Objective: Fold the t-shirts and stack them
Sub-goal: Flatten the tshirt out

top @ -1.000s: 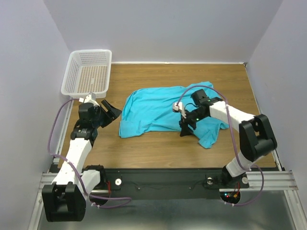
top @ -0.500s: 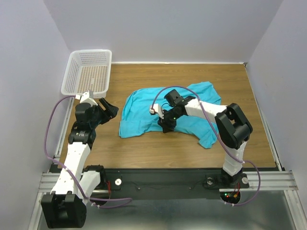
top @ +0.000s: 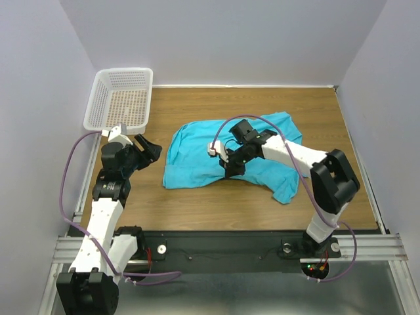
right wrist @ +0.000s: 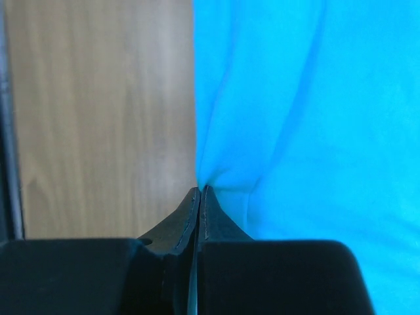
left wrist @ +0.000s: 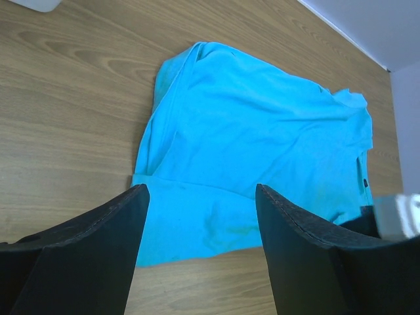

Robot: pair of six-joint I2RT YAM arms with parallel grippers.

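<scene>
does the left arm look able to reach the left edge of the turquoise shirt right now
Probably yes. The left pincer is open beside the left edge of the turquoise shirt, with only bare table between them. The right pincer pinches the shirt's near edge, clear of that path.

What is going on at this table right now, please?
The right gripper has its jaws shut on the near edge of the turquoise t-shirt, which lies unfolded and rumpled on the wooden table. The left gripper hovers with jaws open to the shirt's left, touching nothing, near the white mesh basket. No fold is made yet.
</scene>
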